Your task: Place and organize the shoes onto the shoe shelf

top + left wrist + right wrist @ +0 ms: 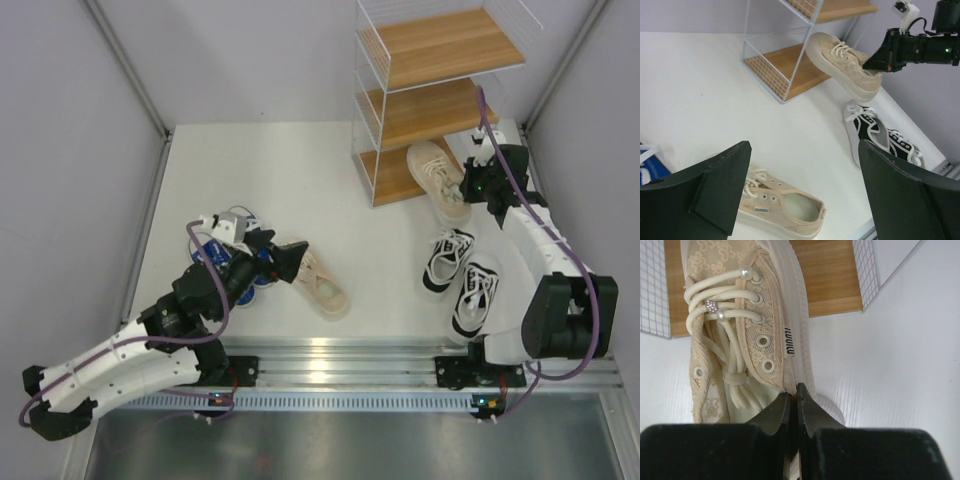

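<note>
My right gripper (796, 392) is shut on the side wall of a beige shoe (740, 330), whose toe points onto the lowest tier of the shoe shelf (832, 282). From above, that beige shoe (437, 178) hangs partly over the bottom tier of the shelf (392, 178), with the right gripper (468, 186) at its heel. My left gripper (805, 192) stands open above the other beige shoe (785, 212), which lies on the table (318, 283). Nothing sits between its fingers (722, 190). Two black shoes (447, 260) (476, 297) lie by the right arm. Blue shoes (232, 250) lie under the left arm.
The two upper shelf tiers (445, 45) hold nothing. Grey walls close in both sides of the white table (290, 180). A metal rail (340, 365) runs along the near edge. The shelf's white wire side panel (772, 50) stands facing the left arm.
</note>
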Motion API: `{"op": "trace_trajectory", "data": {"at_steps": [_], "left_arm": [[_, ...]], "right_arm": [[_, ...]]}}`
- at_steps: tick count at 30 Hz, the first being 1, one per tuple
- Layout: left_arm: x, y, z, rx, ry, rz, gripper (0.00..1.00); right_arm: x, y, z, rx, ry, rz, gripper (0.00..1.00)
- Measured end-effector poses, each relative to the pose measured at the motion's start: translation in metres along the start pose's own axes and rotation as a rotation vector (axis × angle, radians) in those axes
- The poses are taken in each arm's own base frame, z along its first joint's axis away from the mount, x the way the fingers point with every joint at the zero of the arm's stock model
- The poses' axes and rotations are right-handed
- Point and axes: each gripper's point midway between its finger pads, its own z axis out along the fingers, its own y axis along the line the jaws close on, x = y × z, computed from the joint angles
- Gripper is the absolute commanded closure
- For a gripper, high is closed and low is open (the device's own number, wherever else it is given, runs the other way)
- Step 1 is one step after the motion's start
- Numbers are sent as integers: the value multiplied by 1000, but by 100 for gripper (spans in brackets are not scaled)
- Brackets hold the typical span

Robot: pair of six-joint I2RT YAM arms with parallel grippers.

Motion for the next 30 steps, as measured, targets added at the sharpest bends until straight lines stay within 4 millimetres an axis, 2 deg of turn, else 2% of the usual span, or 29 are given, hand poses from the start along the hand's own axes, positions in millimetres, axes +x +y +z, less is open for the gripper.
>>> {"op": "trace_trajectory", "data": {"at_steps": [5,10,19,25,30], "left_arm": [[6,29,-17,-89,-36,-3,6],[15,44,-21,-144,-22,14,5],[17,50,-22,-178,-20,23,4],[21,53,-21,-190,-15,28,3],[23,54,-21,-192,-12,27,3]], "right_arm": [[-15,4,26,31,-71,2,100],[-23,11,47,33,-117,-8,100],[0,6,81,67,-71,28,100],[12,0,92,98,-45,32,100],[9,-6,95,128,-63,33,100]]}}
